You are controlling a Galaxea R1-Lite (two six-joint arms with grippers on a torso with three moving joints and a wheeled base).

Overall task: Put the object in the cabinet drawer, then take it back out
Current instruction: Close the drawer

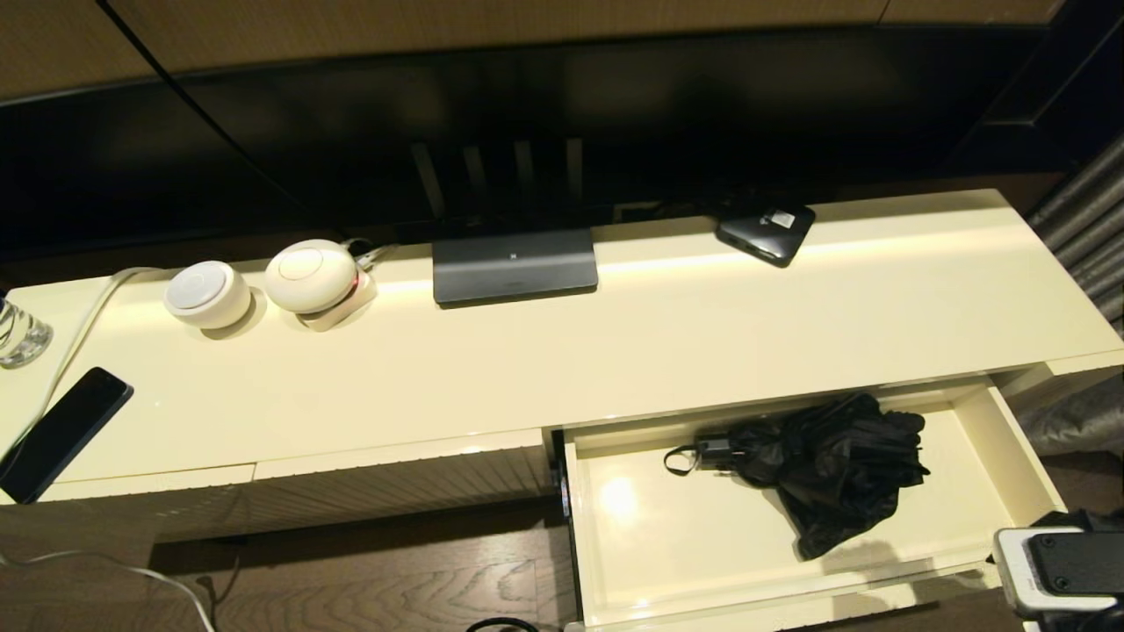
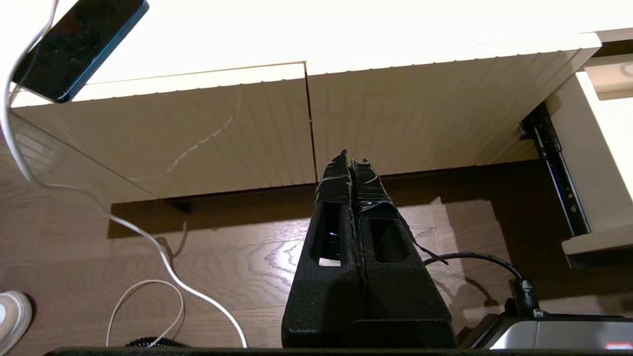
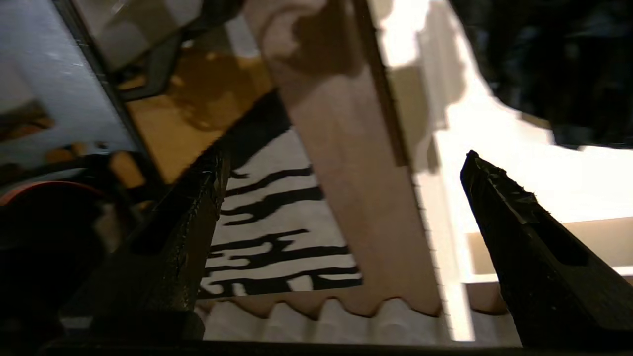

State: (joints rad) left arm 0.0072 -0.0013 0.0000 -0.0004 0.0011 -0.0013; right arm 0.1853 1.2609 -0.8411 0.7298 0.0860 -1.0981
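The black folding umbrella [image 1: 825, 465] lies rumpled in the pulled-out cream drawer [image 1: 667, 544], toward its right half, with its short handle [image 1: 716, 452] and wrist loop pointing left. Only the wrist of my right arm [image 1: 1058, 566] shows in the head view, at the drawer's front right corner. In the right wrist view my right gripper [image 3: 343, 158] is open and empty, straddling the drawer's front panel [image 3: 346, 207], with the umbrella [image 3: 554, 64] beyond it and untouched. My left gripper [image 2: 350, 158] is shut and empty, parked low before the closed fronts.
On the cabinet top are a flat black box with a white label [image 1: 766, 230], a dark router [image 1: 515, 265], two round white devices [image 1: 209, 295], a phone [image 1: 63, 432] and a glass [image 1: 19, 332]. White cables [image 2: 148, 247] trail over the wooden floor.
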